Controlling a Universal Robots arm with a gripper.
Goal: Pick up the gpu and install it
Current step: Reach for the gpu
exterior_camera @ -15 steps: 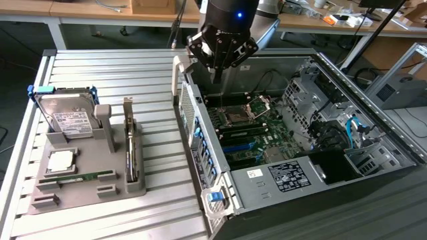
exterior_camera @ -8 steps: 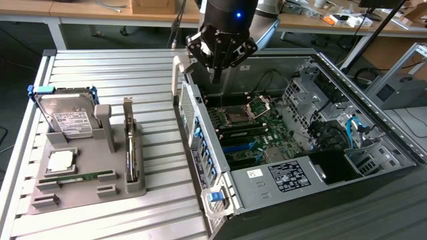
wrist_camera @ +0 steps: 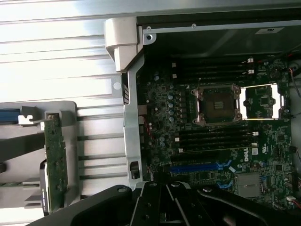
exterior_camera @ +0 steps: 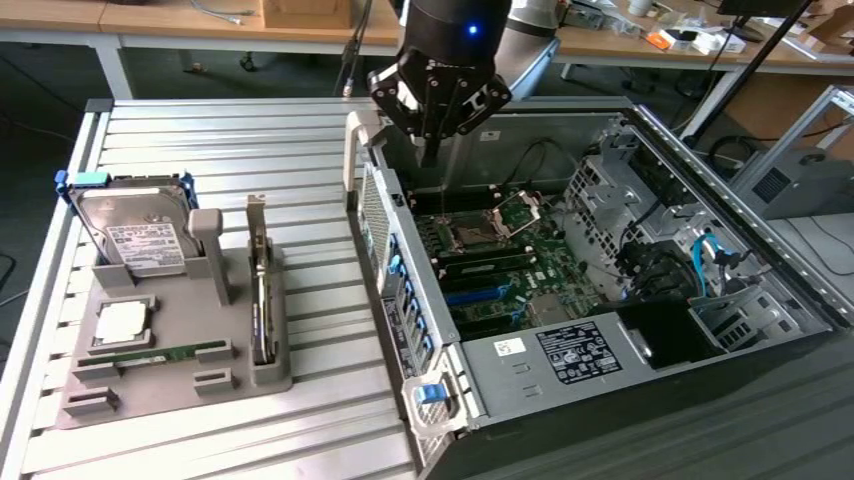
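Hovering, jaws together, seemingly empty, over open black computer case (exterior_camera: pixel 667 430) on slatted pale metal counter (exterior_camera: pixel 227 130) fronting wooden desks (exterior_camera: pixel 174 15), apart from green upright gpu (exterior_camera: pixel 260 300).

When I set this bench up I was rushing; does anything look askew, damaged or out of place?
Nothing stands out. The gpu stands on edge in the grey holder, the hard drive sits upright beside it, and the open computer case lies flat.

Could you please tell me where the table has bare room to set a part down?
Bare slats on the table beyond the hard drive, and a strip between the holder and the computer case. The holder, with the gpu, and the case interior are crowded.
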